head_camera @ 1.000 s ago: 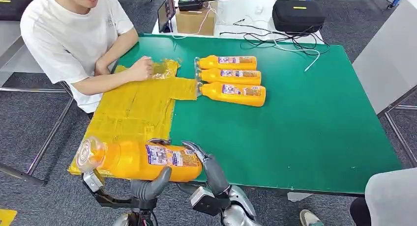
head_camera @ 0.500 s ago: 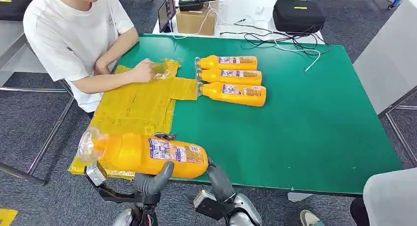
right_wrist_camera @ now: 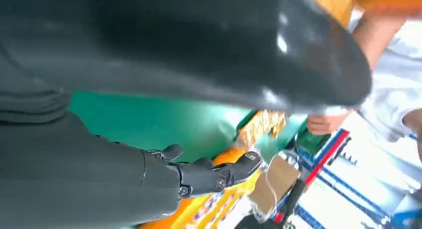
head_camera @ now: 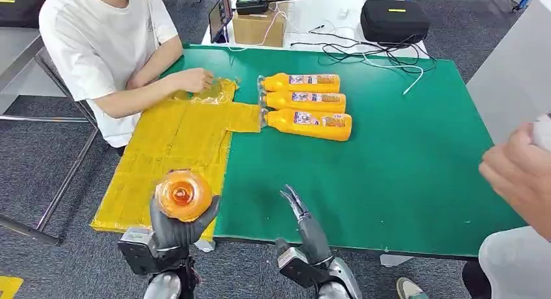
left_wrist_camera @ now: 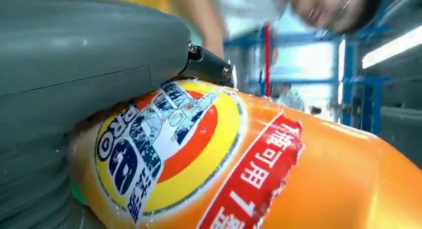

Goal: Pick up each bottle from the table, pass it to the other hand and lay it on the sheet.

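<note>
- Head view: green table (head_camera: 403, 175) on grey carpet, yellow sheet (head_camera: 175, 143) spread along its left side, where a person (head_camera: 110, 45) sits. Three bottles (head_camera: 305, 104) lie in a row mid-table; a fourth, the held bottle (head_camera: 182, 195), is gripped by the left hand (head_camera: 172, 229), over the sheet's near edge. Right hand (head_camera: 305, 224) spread, holding nothing.
- Left wrist view: finger (left_wrist_camera: 74, 64) presses the held bottle's label (left_wrist_camera: 164, 139).
- Right wrist view: fingers (right_wrist_camera: 209, 176) splayed over green.

A green table (head_camera: 403, 182) carries a yellow sheet (head_camera: 175, 149) spread over its left part, running from the near edge toward the far side. Three orange bottles (head_camera: 305, 103) lie on their sides in a row, touching one another, caps against the sheet's right edge. A white cable (head_camera: 416, 81) trails onto the far right corner.
</note>
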Controlling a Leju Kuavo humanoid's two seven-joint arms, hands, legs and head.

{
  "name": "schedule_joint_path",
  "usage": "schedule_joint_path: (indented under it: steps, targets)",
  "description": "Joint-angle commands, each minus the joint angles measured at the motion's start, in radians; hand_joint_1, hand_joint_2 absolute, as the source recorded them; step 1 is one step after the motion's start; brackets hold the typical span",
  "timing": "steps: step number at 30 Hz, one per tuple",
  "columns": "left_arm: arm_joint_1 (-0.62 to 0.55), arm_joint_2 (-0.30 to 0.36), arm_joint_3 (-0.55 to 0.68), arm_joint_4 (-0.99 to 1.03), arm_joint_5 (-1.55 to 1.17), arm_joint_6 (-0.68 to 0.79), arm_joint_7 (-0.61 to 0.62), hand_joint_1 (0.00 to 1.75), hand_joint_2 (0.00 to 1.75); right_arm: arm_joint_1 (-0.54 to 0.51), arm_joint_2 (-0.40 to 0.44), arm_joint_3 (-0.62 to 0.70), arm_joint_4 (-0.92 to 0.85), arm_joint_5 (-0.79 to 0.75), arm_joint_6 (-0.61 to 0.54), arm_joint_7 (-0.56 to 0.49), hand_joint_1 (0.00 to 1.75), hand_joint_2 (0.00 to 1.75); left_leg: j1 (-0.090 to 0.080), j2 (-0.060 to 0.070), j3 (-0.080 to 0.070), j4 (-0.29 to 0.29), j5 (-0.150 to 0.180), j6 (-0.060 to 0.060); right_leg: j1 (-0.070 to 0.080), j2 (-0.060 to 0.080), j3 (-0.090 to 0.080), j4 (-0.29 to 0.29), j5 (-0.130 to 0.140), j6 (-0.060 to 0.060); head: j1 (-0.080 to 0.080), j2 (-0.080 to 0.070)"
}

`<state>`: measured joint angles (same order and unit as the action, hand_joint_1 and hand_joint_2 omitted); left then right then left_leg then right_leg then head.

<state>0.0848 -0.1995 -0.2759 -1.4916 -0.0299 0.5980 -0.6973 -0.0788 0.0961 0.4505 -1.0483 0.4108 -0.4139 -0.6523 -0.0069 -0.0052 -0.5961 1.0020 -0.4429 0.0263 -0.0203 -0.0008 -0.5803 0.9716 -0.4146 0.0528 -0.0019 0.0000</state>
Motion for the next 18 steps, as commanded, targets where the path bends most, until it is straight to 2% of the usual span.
schedule_joint_path:
  steps: [1, 4, 5, 8, 13, 14, 18]
  targets:
    - [-0.092, -0.051, 0.256, 0.205, -0.383, 0.1, -0.001, 1.75, 1.75, 0.03, -0.016, -0.092, -0.065, -0.02, -0.026, -0.021, 0.0, 0.0, 0.002, -0.001, 0.004, -0.001, -0.001, -0.002, 0.002, -0.001, 0.005, -0.001, -0.001, -0.003, 0.0, 0.0]
    - [-0.132, -0.06, 0.33, 0.315, -0.476, 0.1, -0.001, 1.75, 1.75, 0.042, -0.021, -0.102, -0.086, -0.023, -0.034, -0.022, 0.0, 0.0, 0.001, 0.0, 0.003, -0.001, 0.0, -0.001, 0.001, -0.001, 0.003, -0.001, 0.0, -0.002, 0.0, 0.0]
    - [-0.161, -0.079, 0.413, 0.371, -0.6, 0.1, -0.001, 1.75, 1.75, 0.048, -0.017, -0.12, -0.098, -0.036, -0.045, -0.021, 0.0, 0.0, 0.001, 0.0, 0.004, -0.001, -0.001, -0.002, 0.001, -0.001, 0.004, -0.001, -0.001, -0.002, 0.0, 0.0]
    - [-0.196, -0.084, 0.494, 0.45, -0.736, 0.1, 0.006, 1.75, 1.75, 0.055, -0.009, -0.145, -0.12, -0.061, -0.044, -0.02, 0.0, 0.0, 0.001, -0.001, 0.005, -0.002, 0.0, -0.002, 0.001, -0.001, 0.005, -0.002, -0.001, -0.002, 0.0, 0.0]
    - [-0.232, -0.052, 0.523, 0.584, -0.9, 0.1, 0.085, 1.75, 1.75, 0.069, -0.003, -0.161, -0.145, -0.068, -0.036, -0.019, 0.0, 0.0, 0.001, 0.0, 0.004, -0.001, 0.0, -0.001, 0.001, -0.001, 0.004, -0.001, -0.001, -0.002, 0.0, 0.0]
    - [-0.248, -0.031, 0.507, 0.635, -0.962, 0.1, 0.14, 1.75, 1.75, 0.072, 0.0, -0.16, -0.151, -0.068, -0.032, -0.02, 0.0, 0.0, 0.001, 0.0, 0.005, -0.001, -0.001, -0.002, 0.001, -0.001, 0.006, -0.001, -0.001, -0.003, 0.0, 0.0]
    - [-0.289, 0.011, 0.477, 0.74, -0.986, 0.1, 0.199, 1.75, 1.75, 0.068, 0.01, -0.156, -0.153, -0.071, -0.026, -0.023, 0.0, 0.0, 0.001, -0.001, 0.004, -0.002, 0.0, -0.002, 0.001, -0.002, 0.004, -0.001, -0.001, -0.002, 0.0, 0.0]
